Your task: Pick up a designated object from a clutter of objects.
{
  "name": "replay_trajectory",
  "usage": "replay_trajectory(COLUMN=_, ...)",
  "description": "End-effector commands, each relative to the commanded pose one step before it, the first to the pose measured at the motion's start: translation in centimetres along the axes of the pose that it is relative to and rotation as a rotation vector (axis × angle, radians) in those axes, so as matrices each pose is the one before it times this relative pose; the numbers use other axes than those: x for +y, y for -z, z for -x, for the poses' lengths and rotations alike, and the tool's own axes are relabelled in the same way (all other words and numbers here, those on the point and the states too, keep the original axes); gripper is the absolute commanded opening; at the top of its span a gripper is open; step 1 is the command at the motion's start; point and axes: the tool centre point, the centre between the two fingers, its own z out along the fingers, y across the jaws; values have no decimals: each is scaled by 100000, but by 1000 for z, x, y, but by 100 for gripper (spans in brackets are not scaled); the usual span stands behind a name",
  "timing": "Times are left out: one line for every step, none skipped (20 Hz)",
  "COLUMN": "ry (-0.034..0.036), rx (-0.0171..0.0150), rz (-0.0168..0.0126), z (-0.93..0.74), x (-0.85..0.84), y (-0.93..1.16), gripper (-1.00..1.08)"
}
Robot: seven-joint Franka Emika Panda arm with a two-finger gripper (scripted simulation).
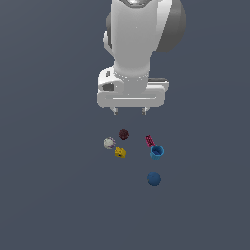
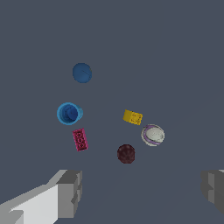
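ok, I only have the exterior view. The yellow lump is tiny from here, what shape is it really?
Observer: In the wrist view the yellow lump reads as a flat-faced block with small studs on top, not a ball.
Operator: Are the end effector fingers open?
Observer: Yes. The end effector has its fingers at opposite edges of the wrist view, wide apart, with nothing between them.
Operator: Is the blue cup upright?
Observer: The wrist view looks straight into the blue cup, so its mouth faces up toward the camera.

Glossy white rounded arm housing [image 1: 139,34], grey joint cap, boxy white pincer [image 1: 130,111], grey ridged fingertips [image 2: 70,192]
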Motion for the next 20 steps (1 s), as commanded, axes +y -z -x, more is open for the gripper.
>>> replay_trajectory(ry=0, rx=0, rz=0, z=0, x=1, y=0, gripper=100)
replay_trajectory(ry=-9, rx=45, rz=-52, z=-13, x=-22, y=14, gripper=100)
replay_trajectory(ry=-35, rx=138, rz=-166, z=-36, x=-57, y=44, gripper=100)
replay_trajectory(ry=-60, rx=221, rz=-267, z=-60, x=-96, y=70, gripper=100)
replay_trajectory(ry=-93, rx=308, rz=-374, z=-82, x=-133, y=99, gripper=100)
replay_trajectory(ry=-135, rx=389, rz=-476, z=-104, x=-172, y=128, gripper=100)
replay_trajectory(ry=-194, rx=465, rz=-576, z=-123, x=-211, y=158, gripper=100)
replay_trajectory(ry=-243, rx=462, rz=-581, z=-118, x=-211, y=167, gripper=100)
replay_trajectory(ry=-249, rx=365, rz=-469, z=-91, x=-175, y=142, gripper=100)
replay_trajectory(ry=-248, rx=274, rz=-361, z=-64, x=-134, y=118, gripper=100)
replay_trajectory(ry=-231, rx=181, rz=-248, z=-39, x=-95, y=90, gripper=100)
replay_trajectory(ry=-196, rx=95, rz=-139, z=-15, x=-50, y=61, gripper=100)
replay_trajectory(ry=-96, rx=7, rz=-19, z=3, x=-20, y=21, gripper=100)
replay_trajectory(ry=14, rx=-42, rz=53, z=12, x=29, y=-14, gripper=100)
replay_trajectory(ry=151, rx=-56, rz=86, z=7, x=37, y=-43, gripper=100)
replay_trajectory(ry=286, rx=-41, rz=83, z=-5, x=31, y=-62, gripper=100)
replay_trajectory(ry=392, rx=-15, rz=62, z=-18, x=37, y=-76, gripper=100)
replay_trajectory(ry=523, rx=2, rz=54, z=-30, x=32, y=-94, gripper=100)
replay_trajectory(ry=642, rx=16, rz=50, z=-40, x=37, y=-112, gripper=100)
replay_trajectory(ry=764, rx=24, rz=54, z=-49, x=43, y=-133, gripper=100)
